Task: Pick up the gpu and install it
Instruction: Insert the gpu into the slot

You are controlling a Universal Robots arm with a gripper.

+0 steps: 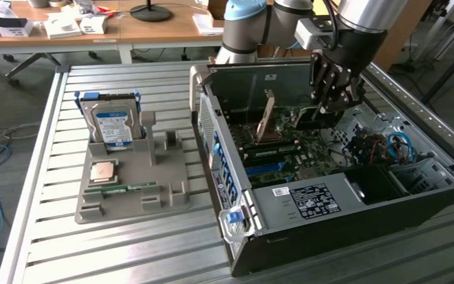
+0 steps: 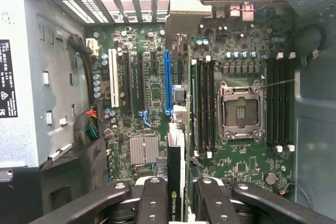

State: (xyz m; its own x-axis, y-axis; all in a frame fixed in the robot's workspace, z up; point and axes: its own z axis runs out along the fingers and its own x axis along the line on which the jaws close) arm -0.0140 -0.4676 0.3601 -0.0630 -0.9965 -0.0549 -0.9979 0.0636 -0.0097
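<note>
Risk: gpu (image 2: pixel 176 169), gripped edge-on by the hand (image 2: pixel 178 199) over the blue slot (image 2: pixel 168 80), jams if lowered askew.

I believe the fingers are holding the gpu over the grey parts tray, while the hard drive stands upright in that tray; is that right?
Not quite: the exterior view shows the fingers holding the gpu inside the open computer case, over its motherboard, not over the grey parts tray. The hard drive does stand upright in that tray.

Downward end effector (image 1: pixel 332 107), tight grip on gpu (image 2: pixel 175 169)
</note>
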